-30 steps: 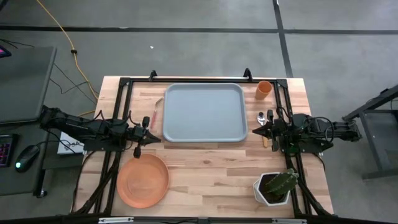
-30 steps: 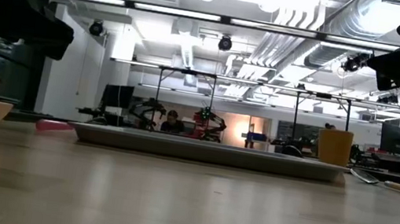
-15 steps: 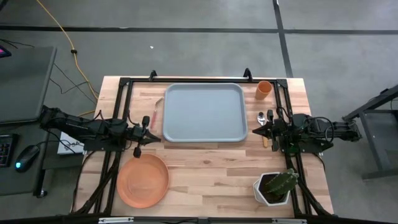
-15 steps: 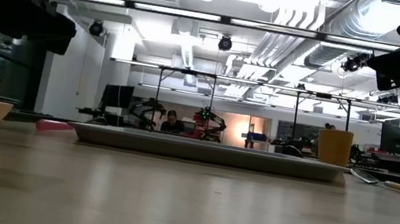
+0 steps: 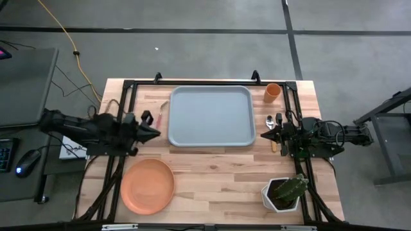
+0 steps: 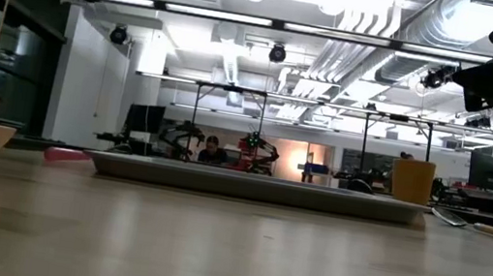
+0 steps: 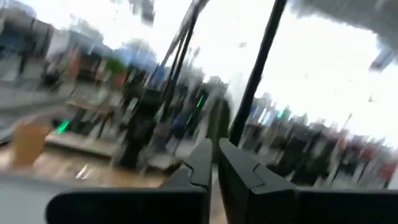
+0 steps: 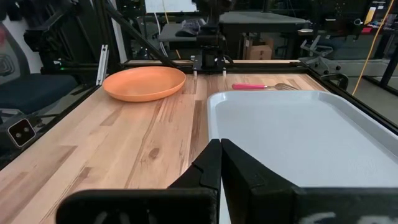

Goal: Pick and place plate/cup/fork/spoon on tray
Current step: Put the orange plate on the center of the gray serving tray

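The pale blue-grey tray (image 5: 210,115) lies at the table's far middle. The orange plate (image 5: 148,186) rests on the wood at the near left. The orange cup (image 5: 272,93) stands right of the tray's far corner. The pink-handled fork (image 5: 159,119) lies along the tray's left side. The spoon (image 5: 270,120) lies right of the tray, its handle under my right arm. My left gripper (image 5: 154,133) is shut and empty, raised left of the tray, above the fork's near end. My right gripper (image 5: 264,136) is shut and empty by the tray's right rim.
A white faceted pot with a green plant (image 5: 284,192) stands at the near right corner. Black frame rails (image 5: 128,86) run along the table's left, right and far sides. Bare wood (image 5: 218,173) lies between the plate and the pot.
My left gripper has risen and moved a little toward the far edge, tipping up until its wrist camera looks across the room. The left wrist view is blurred by this motion. My right arm and all tableware have kept still.
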Available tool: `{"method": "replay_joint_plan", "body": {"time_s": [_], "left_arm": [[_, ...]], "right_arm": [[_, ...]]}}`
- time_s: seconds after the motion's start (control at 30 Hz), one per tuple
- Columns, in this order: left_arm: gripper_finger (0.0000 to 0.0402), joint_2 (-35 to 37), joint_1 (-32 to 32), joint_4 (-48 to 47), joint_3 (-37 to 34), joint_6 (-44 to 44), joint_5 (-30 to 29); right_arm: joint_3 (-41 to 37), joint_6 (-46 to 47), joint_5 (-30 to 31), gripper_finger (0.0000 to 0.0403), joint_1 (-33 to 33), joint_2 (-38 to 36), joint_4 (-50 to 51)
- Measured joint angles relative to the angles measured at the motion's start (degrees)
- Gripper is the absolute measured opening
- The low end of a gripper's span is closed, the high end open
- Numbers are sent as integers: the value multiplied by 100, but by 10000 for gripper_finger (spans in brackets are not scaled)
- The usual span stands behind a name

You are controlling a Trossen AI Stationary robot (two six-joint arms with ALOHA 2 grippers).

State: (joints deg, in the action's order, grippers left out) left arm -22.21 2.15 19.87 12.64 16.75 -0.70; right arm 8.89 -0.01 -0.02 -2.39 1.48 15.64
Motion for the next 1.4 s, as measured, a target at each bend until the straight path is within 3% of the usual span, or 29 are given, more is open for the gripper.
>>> {"method": "replay_joint_plan", "body": {"time_s": [0.17, 0.3, 0.37, 0.57, 0.73, 0.9, 1.1, 1.2, 1.3, 1.4], "left_arm": [[95, -1353, -145, -3271, 1940, -1150, 53], [166, -2299, -155, -4781, 2844, -1745, 332], [199, -2740, -155, -5241, 2997, -1963, 678], [257, -4433, -46, -5110, 3059, -2080, 1543], [261, -5665, 179, -4907, 3203, -2456, 1741], [252, -6324, 441, -5363, 3529, -2964, 2132], [239, -6855, 621, -5446, 3542, -3202, 1529], [230, -7101, 618, -5493, 3546, -3192, 1542], [203, -7225, 621, -5619, 3546, -3191, 1628], [142, -7251, 617, -5758, 3553, -3195, 1681]], "right_arm": [[0, 0, 0, 0, 0, 0, -1], [1, 0, 0, 0, 1, 0, 0], [1, 0, 1, 0, 0, 0, 0], [1, 0, 1, 0, 0, 0, 0], [0, 0, -1, 0, 0, 0, 21], [1, 0, -1, 0, 2, 0, 39], [1, 0, -1, 0, 2, 0, 46], [1, 0, -1, 0, 0, 0, 46], [1, 0, 0, 0, 1, 0, 59], [0, 0, -1, 0, 0, 0, 98]]}}
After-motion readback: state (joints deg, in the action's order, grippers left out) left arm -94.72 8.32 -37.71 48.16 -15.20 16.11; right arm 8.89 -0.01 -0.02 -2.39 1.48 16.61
